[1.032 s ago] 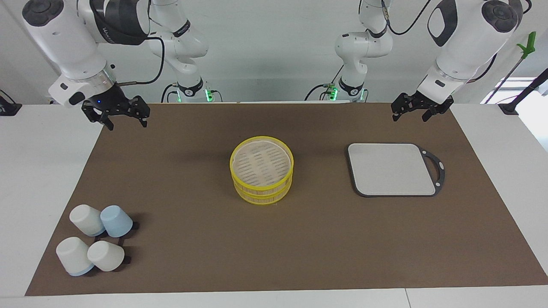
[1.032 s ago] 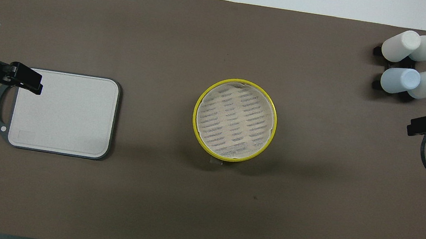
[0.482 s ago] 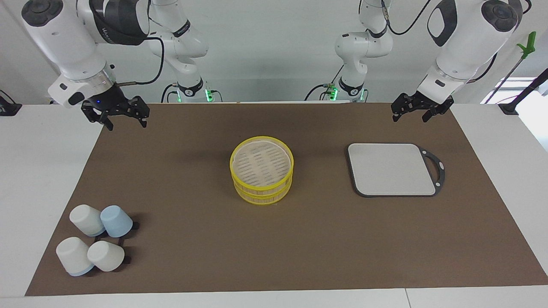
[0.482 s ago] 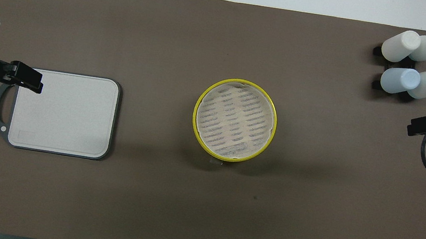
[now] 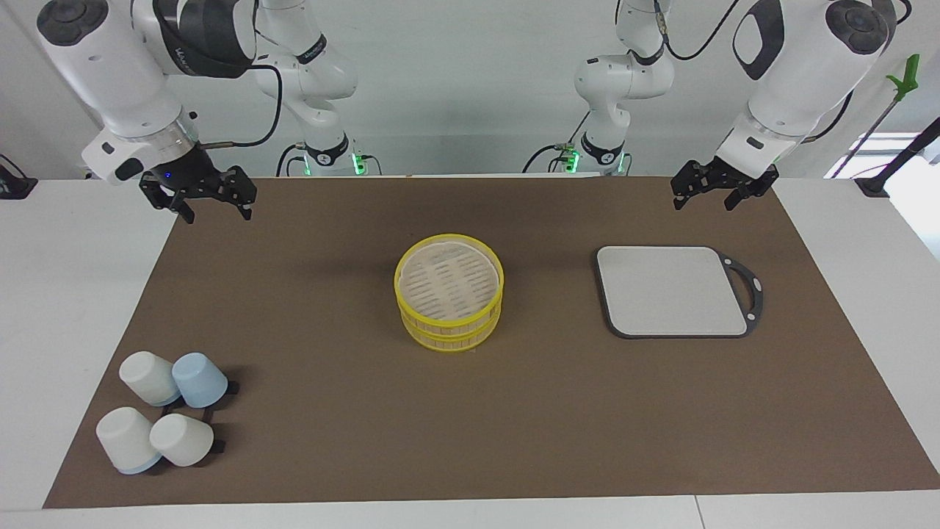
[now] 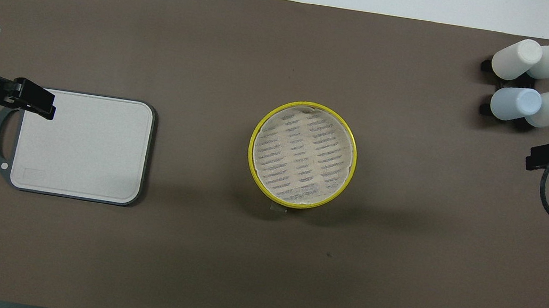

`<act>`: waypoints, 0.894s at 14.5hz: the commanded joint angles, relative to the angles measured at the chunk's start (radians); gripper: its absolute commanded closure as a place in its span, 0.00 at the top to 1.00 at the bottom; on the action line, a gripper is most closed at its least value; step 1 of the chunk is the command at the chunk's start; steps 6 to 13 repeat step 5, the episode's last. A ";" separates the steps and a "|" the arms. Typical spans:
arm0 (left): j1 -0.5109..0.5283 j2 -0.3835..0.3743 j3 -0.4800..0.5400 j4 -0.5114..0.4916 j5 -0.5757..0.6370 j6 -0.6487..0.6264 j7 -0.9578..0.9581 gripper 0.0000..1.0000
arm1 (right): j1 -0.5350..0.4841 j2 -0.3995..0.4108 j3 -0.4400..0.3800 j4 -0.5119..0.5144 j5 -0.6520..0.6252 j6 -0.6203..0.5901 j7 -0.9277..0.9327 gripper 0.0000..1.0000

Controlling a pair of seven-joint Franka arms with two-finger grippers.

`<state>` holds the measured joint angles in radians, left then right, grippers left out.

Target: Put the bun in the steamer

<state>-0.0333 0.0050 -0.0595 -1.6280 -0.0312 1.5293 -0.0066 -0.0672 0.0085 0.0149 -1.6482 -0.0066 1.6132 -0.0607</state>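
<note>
The steamer [image 5: 449, 294] [image 6: 303, 154] stands in the middle of the brown mat: a two-tier bamboo basket with yellow rims. Its top is uncovered and nothing lies on its pale slatted floor. The bun is out of view in both views. My left gripper [image 5: 703, 200] [image 6: 47, 108] hangs open and empty in the air over the handle end of the grey board. My right gripper [image 5: 219, 211] [image 6: 531, 159] hangs open and empty over the mat's edge at the right arm's end. Both are well apart from the steamer.
A grey square board [image 5: 672, 290] [image 6: 85, 146] with a dark loop handle lies beside the steamer toward the left arm's end. Several upturned cups [image 5: 165, 419] [image 6: 534, 83], white and pale blue, cluster at the mat's corner farthest from the robots, at the right arm's end.
The right gripper has shifted very slightly. The left gripper, steamer, board and cups have not moved.
</note>
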 commanded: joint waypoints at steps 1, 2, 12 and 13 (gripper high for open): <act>-0.013 -0.014 0.007 -0.024 0.013 0.022 0.002 1.00 | -0.016 0.007 0.011 0.007 -0.001 0.004 0.010 1.00; -0.011 -0.014 0.007 -0.024 0.013 0.022 0.002 1.00 | -0.016 0.007 0.011 0.007 -0.001 0.004 0.010 1.00; -0.013 -0.014 0.007 -0.024 0.013 0.022 0.002 1.00 | -0.020 0.007 0.011 0.007 0.000 0.007 0.015 1.00; -0.013 -0.014 0.007 -0.024 0.013 0.022 0.002 1.00 | -0.020 0.007 0.011 0.007 0.000 0.007 0.015 1.00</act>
